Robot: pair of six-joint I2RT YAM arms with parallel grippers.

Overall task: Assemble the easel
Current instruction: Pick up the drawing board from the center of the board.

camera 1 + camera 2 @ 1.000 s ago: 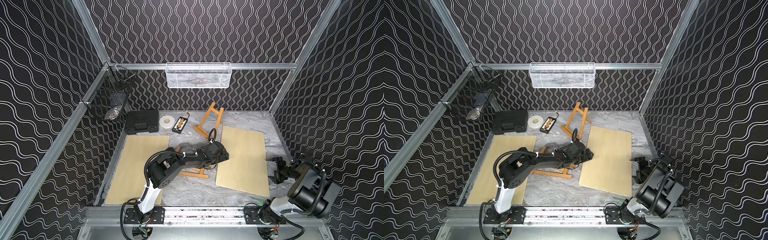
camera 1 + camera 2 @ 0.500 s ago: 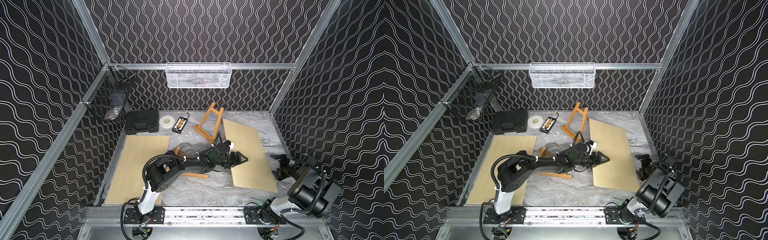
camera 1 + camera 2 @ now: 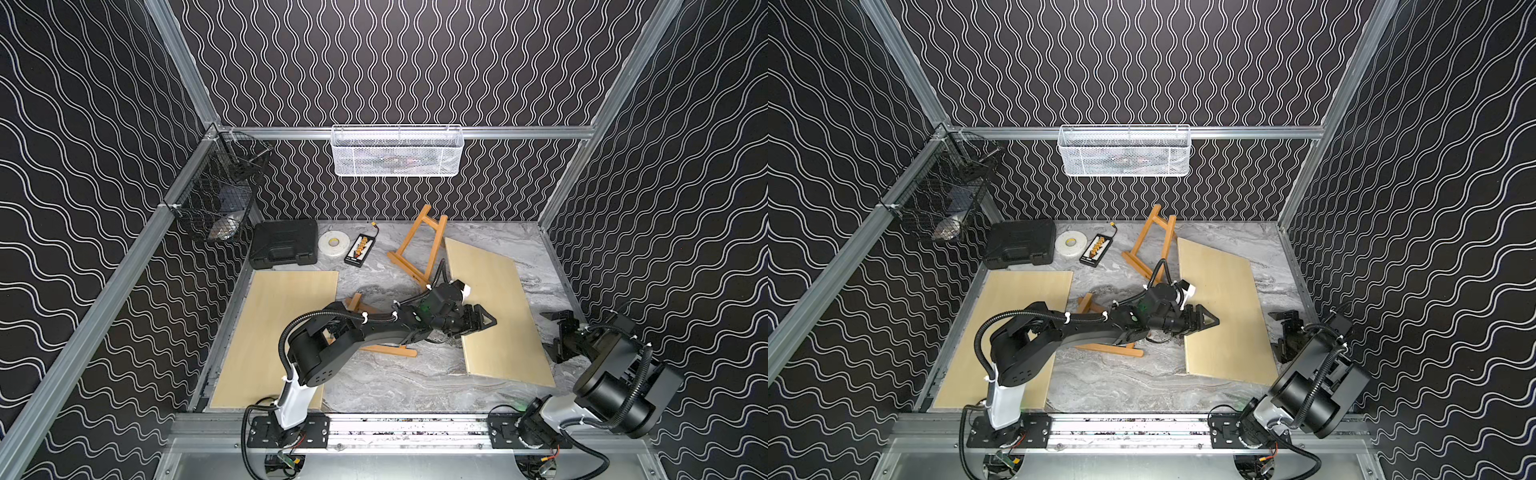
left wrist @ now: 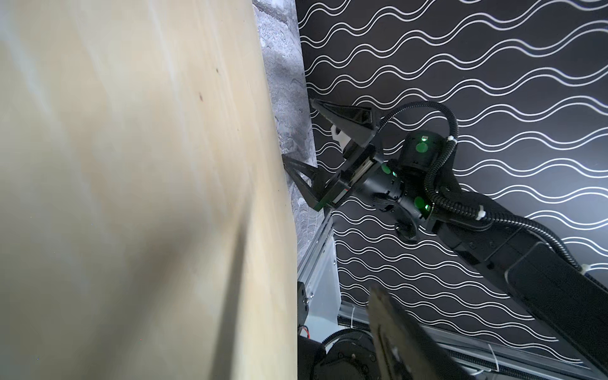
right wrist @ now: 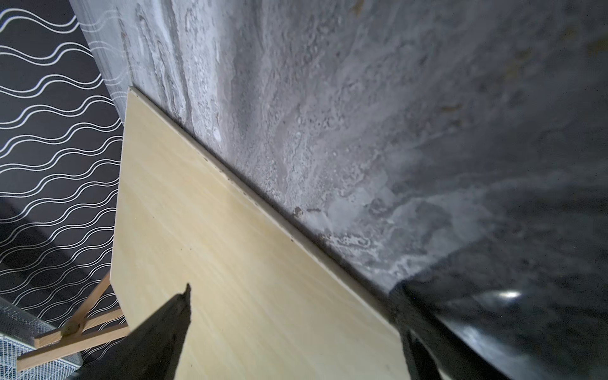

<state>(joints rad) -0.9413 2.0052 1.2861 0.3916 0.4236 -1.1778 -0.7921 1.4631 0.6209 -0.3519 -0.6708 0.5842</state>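
The easel shows as two orange wooden frames. One easel frame (image 3: 419, 245) (image 3: 1152, 241) (image 5: 82, 329) stands tilted at the back, and the other frame (image 3: 390, 351) (image 3: 1121, 351) lies flat, mostly under my left arm. A pale board (image 3: 507, 332) (image 3: 1229, 332) (image 4: 131, 164) (image 5: 246, 279) is tilted up to their right, its left edge off the table. My left gripper (image 3: 482, 322) (image 3: 1202, 322) reaches over that board's left edge. One of its fingers (image 4: 394, 329) shows well off to the side, so the jaws stand open; the other is hidden. My right gripper (image 3: 550, 332) (image 3: 1277, 332) (image 4: 297, 130) (image 5: 296, 296) is wide open, low at the board's right edge.
A second pale board (image 3: 282, 324) lies at the left. A black case (image 3: 284, 243), a tape roll (image 3: 333, 243) and a small black parts tray (image 3: 360, 249) sit along the back. A white basket (image 3: 397, 151) and a black wire basket (image 3: 220, 199) hang on the walls.
My left gripper has swung right, out over the right board. The board has turned and its near end has slid right. The right gripper has drawn back a little.
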